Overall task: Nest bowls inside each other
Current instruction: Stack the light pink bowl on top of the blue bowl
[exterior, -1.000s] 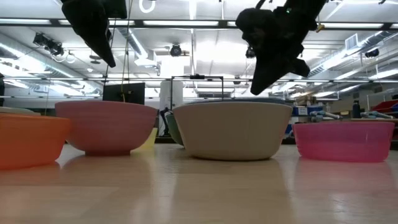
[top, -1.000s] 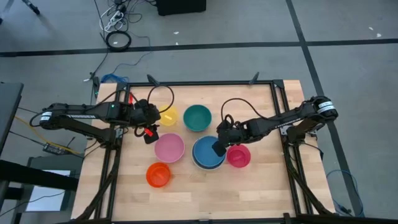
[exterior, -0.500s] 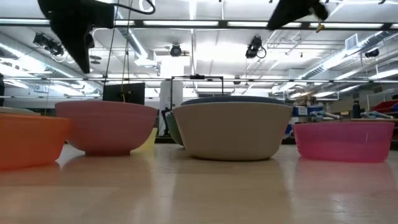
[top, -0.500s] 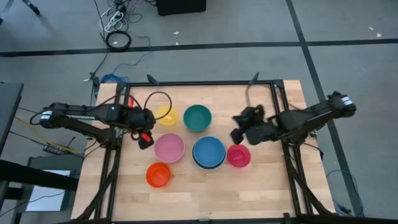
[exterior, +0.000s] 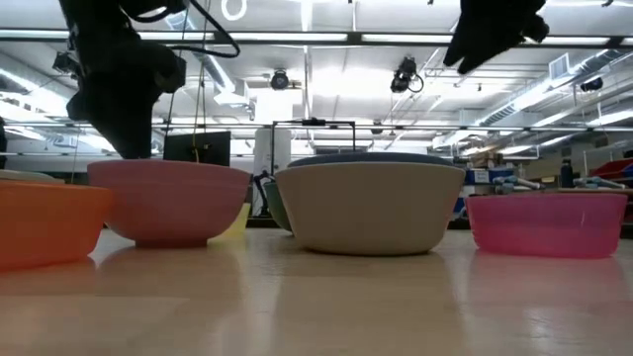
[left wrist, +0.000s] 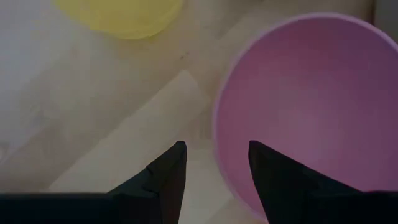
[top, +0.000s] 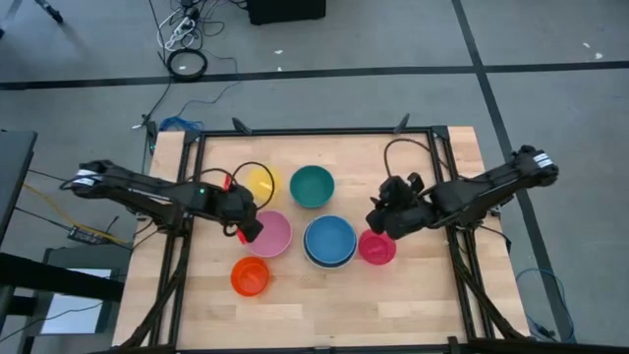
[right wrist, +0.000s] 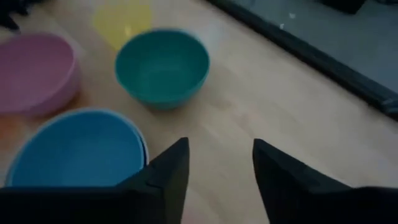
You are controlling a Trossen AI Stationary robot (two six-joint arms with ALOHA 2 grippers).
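Six bowls rest on their bases on the wooden table: yellow, teal, light pink, magenta and orange, plus the blue bowl, which sits inside the pale grey-white bowl. My left gripper points down, open, over the light pink bowl's left rim, one finger on each side; I see no touch. My right gripper hangs open and empty above the table between the blue and magenta bowls.
A black frame runs along the table's edges. Bare wood lies at the near side and at the far right. Cables trail on the floor beyond the far edge.
My right gripper has left the blue bowl's rim, risen and drawn back toward the table's right edge; the blue bowl stays inside the pale one. My left gripper has rolled and come down toward the near edge, to the light pink bowl's left rim.
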